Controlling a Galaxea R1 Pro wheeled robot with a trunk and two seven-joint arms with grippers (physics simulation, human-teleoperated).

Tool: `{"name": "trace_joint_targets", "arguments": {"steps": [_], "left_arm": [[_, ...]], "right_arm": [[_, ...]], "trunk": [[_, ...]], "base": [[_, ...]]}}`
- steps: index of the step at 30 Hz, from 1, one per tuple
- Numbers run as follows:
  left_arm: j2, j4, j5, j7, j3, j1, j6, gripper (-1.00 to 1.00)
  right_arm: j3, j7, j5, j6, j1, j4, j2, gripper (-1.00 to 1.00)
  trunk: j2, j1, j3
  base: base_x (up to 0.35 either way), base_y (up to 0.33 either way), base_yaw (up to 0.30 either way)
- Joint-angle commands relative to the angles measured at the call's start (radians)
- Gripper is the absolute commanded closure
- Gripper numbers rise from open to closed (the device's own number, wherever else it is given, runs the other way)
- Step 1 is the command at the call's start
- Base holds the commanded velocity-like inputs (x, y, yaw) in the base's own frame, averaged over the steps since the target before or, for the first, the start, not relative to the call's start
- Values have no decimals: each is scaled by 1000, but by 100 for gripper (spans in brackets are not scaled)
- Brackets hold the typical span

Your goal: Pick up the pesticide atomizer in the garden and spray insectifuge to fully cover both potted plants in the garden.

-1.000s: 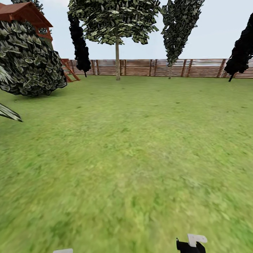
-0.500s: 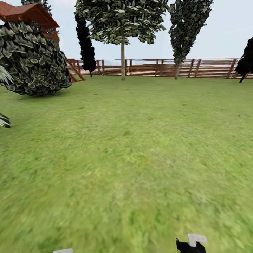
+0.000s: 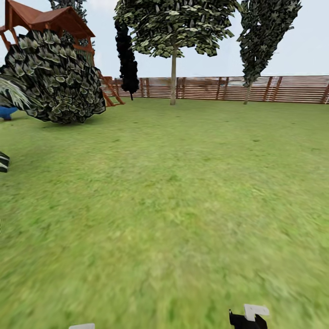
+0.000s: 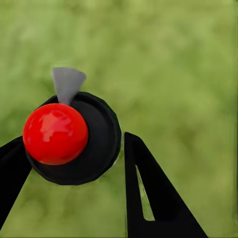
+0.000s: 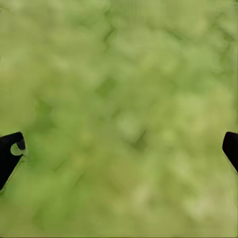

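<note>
In the left wrist view the pesticide atomizer (image 4: 101, 136), a dark round bottle with a shiny red ball on top and a grey nozzle, sits between my left gripper's (image 4: 74, 141) black fingers, which press on both of its sides above blurred grass. My right gripper (image 5: 122, 141) is open, its fingertips far apart over bare grass. In the head view a white tip of the left gripper (image 3: 82, 326) and the right gripper (image 3: 249, 317) peek in at the lower edge. The potted plants are out of view.
Open lawn (image 3: 183, 183) stretches ahead to a wooden fence (image 3: 237, 89). A big round dark bush (image 3: 57, 77) stands at far left before a red-roofed play structure (image 3: 50, 20). Trees (image 3: 173, 27) line the fence. Palm fronds (image 3: 3, 162) and something blue (image 3: 5, 112) show at the left edge.
The whole head view has shifted right, so the camera has turned left. The bush and play structure sit further in, and the blue thing has come into sight. The grippers hold their places.
</note>
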Motion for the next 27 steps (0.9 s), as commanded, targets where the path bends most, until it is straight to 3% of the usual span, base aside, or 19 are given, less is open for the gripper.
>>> {"name": "trace_joint_targets", "arguments": {"steps": [1, 27], "left_arm": [[0, 1, -10, 3, 6, -1, -4, 100], [1, 1, -10, 4, 6, -1, -4, 100]], "right_arm": [[8, -1, -9, -3, 0, 0, 0, -100], [8, -1, -9, -3, 0, 0, 1, -100]], "trunk": [[0, 0, -1], [0, 0, -1]], "base": [[317, -144, 175], [317, -144, 175]]}}
